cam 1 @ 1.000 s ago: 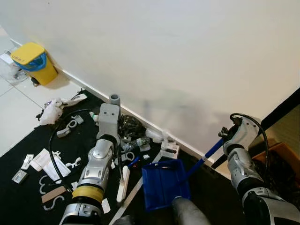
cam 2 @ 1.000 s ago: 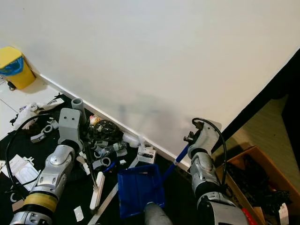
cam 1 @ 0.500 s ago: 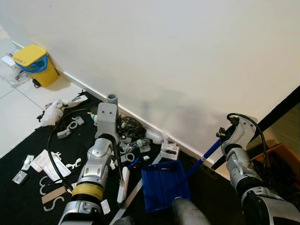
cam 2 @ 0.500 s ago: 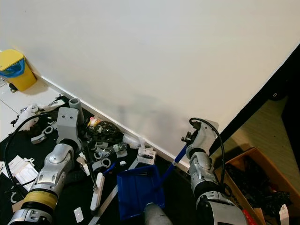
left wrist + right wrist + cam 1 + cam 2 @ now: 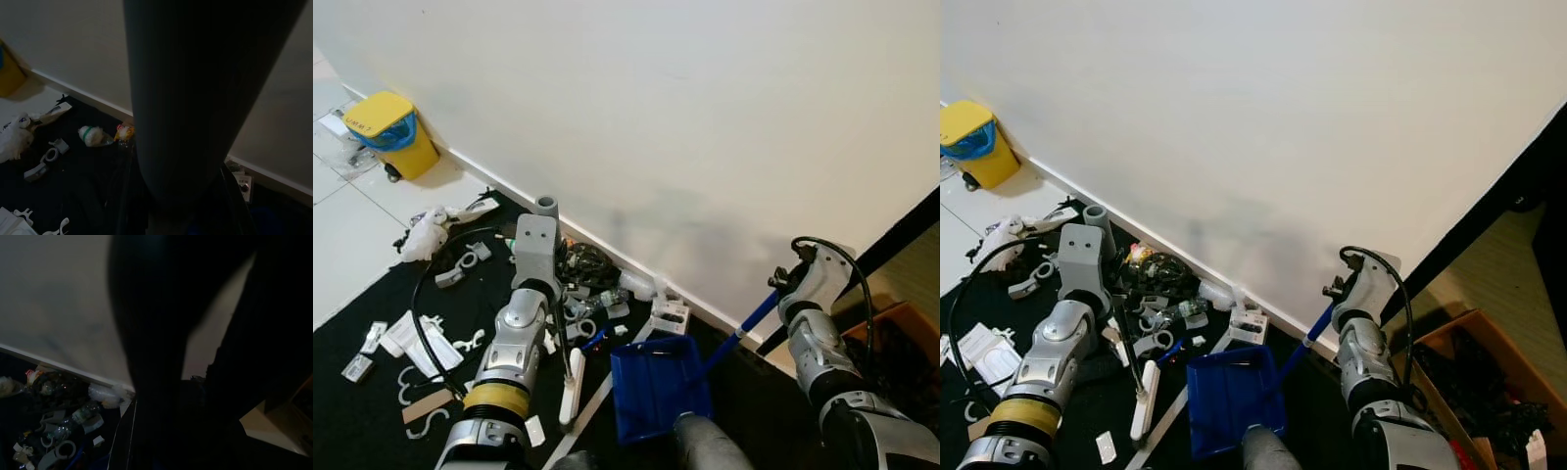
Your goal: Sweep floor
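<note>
Landmark: the blue dustpan (image 5: 658, 384) lies flat on the black mat (image 5: 372, 299), at the robot's feet, its mouth away from the wall (image 5: 685, 127).
Risk, near: the white brush head (image 5: 572, 385) sits just left of the dustpan; a stroke that is too shallow would likely push debris past the pan's left edge instead of into it.
Risk, middle: the litter pile (image 5: 592, 284) of rings, bottle and wrappers lies just beyond the dustpan's far-left corner; round pieces could roll aside under the brush.
Risk, far: white scraps (image 5: 423, 233) and a yellow bin (image 5: 386, 130) sit well left of the dustpan, probably beyond one sweep.
Left gripper (image 5: 546, 208): raised left of the dustpan over the brush pole; whether its fingers are clenched cannot be told.
Right gripper (image 5: 785, 277): up right of the dustpan at the top of its blue handle (image 5: 742, 328); its fingers are closed on it.
</note>
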{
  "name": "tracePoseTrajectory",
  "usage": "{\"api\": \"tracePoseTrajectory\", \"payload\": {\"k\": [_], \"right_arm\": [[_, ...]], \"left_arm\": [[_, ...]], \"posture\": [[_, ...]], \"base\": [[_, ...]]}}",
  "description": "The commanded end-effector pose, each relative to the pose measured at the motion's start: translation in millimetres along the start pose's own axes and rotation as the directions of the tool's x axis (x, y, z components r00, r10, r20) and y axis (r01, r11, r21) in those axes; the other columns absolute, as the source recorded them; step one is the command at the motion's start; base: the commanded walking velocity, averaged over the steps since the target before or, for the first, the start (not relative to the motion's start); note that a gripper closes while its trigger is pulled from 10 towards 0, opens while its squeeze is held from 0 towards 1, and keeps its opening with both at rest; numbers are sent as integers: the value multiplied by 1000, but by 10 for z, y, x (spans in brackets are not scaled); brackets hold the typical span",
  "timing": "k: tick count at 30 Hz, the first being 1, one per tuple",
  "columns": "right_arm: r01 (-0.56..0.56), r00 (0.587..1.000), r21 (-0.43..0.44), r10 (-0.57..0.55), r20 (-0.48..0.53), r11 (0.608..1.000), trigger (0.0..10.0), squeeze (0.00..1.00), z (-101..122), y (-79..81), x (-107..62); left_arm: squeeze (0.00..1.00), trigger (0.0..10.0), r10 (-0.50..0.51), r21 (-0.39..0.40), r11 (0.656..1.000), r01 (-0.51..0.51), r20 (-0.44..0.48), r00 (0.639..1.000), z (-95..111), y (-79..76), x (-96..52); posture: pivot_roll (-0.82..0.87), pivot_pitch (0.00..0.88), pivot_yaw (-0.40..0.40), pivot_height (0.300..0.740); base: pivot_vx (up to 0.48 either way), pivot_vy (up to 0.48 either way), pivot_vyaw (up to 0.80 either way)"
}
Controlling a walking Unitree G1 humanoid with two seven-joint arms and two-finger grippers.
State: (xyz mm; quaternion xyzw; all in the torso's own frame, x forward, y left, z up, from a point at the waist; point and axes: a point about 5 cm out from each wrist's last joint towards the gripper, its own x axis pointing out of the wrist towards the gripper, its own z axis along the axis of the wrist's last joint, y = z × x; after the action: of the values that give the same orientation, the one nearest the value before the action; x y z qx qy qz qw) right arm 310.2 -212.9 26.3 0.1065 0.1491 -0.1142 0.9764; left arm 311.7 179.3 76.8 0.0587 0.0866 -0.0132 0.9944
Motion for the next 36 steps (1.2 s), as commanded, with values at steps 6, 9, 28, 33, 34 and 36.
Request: {"api": "tracePoseTrajectory", "payload": {"k": [6,9,28,33,34,36], "right_arm": [[-7,999,20,8,-51,1000,10000,0,-115,38,-30],[-7,999,18,8,-51,1000,10000,0,-121,28,-35],[33,998,34,-31,-57,999,10000,0,-144,-75,-55],[33,998,34,-31,-57,999,10000,0,-139,-78,-52],[34,998,35,-31,-56,999,10000,0,-137,-78,-51],[26,998,35,-24,-50,999,10000,0,-135,-72,-54]], "left_arm": [[0,10000,31,25,999,-30,-5,1000,-15,108,-28],[0,10000,21,29,999,-21,-10,1000,-38,107,-44],[0,10000,-4,80,997,5,-17,1000,54,44,64],[0,10000,-2,38,999,2,-13,1000,42,34,56],[0,10000,-2,46,999,3,-11,1000,46,36,57],[0,10000,-33,98,995,30,29,999,135,36,39]], "posture": [[47,90,-23,740],[44,76,-18,740],[43,78,-6,740],[43,79,-11,740],[42,80,-11,740],[44,82,-19,740]], "base": [[0,257,0],[0,0,0],[0,-206,0],[0,0,0],[0,0,0],[0,0,0]]}}
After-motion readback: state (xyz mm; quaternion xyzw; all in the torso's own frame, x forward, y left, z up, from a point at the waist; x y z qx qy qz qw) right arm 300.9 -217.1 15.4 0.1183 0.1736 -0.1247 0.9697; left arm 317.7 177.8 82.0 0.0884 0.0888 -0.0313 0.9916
